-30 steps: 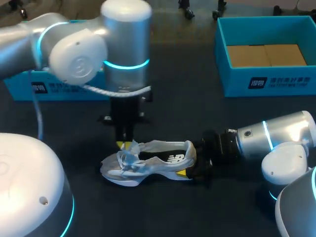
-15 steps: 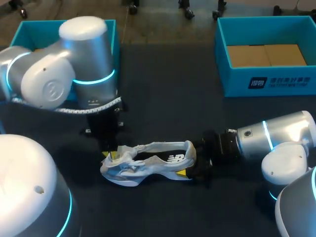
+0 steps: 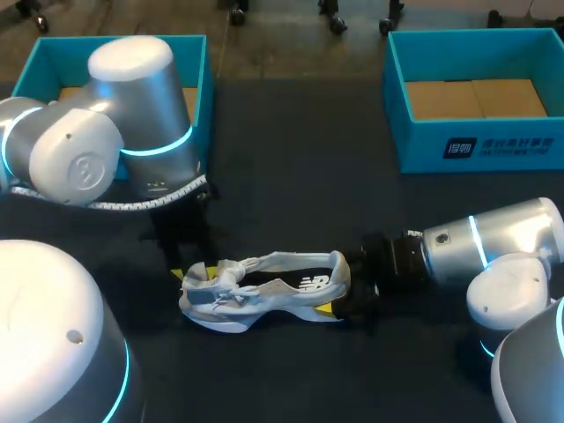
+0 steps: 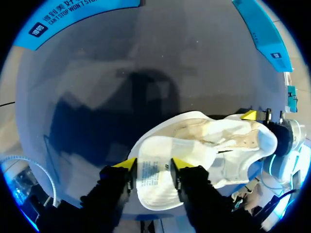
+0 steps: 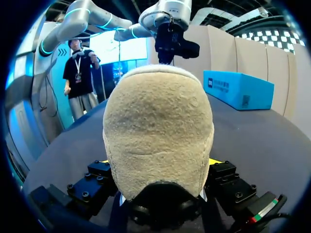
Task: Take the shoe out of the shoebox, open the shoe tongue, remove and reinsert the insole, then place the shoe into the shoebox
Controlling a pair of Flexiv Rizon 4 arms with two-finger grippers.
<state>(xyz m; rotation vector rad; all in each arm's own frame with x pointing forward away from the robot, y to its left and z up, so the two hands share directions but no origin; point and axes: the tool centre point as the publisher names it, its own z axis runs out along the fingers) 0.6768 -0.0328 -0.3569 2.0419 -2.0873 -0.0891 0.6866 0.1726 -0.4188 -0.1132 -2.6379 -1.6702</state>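
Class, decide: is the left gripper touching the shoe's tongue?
Touching. The left wrist view shows the tongue filling the space between the left gripper's yellow fingertips. The tongue reaches past the right fingertip, with no gap on either side.

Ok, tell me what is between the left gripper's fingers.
The shoe tongue, its printed label showing, fills the gap between the fingers of the left gripper. The left wrist view shows this.

Silver-white arms [image 3: 132,132], cyan LED rings [image 3: 163,146], blk wrists [image 3: 394,261], yellow fingertips [image 4: 125,165], white ribbed cable [image 3: 106,204]
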